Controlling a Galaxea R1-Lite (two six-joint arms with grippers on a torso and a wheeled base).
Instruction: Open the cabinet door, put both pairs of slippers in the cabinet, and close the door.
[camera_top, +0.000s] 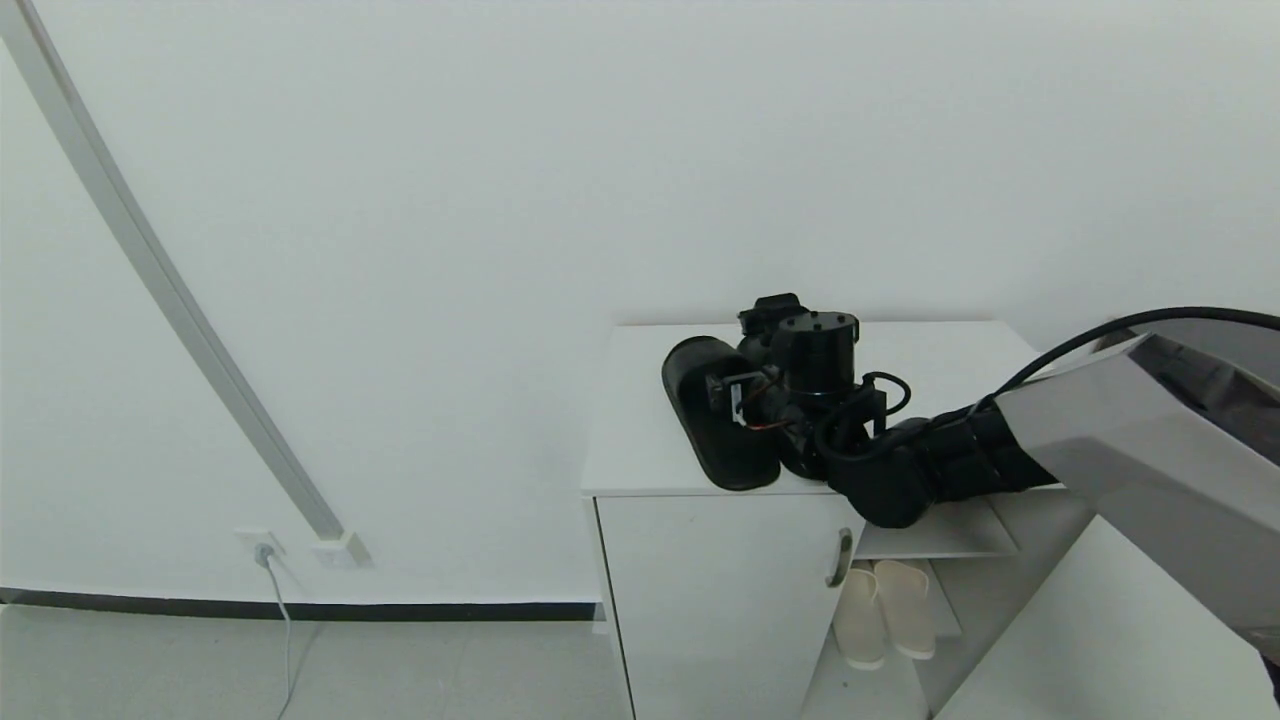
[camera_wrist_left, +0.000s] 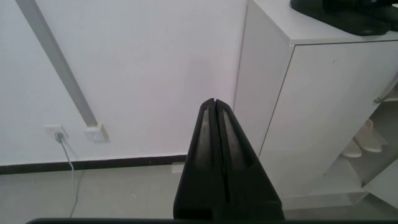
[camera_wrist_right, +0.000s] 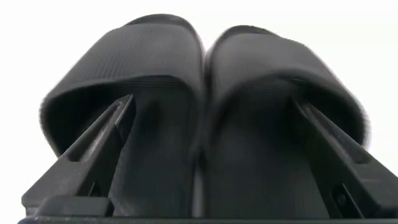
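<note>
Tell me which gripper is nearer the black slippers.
Right. The right gripper sits inside the black slippers atop the cabinet; the left gripper hangs beside the cabinet, apart from them.

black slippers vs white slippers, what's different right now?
Colour: black slippers are dark, white slippers pale. Place: black slippers lie on the cabinet top; white slippers sit on a lower shelf inside. Contact: the right claw has its fingers under the black slippers' straps; nothing touches the white slippers. Shared: each pair lies side by side.
</note>
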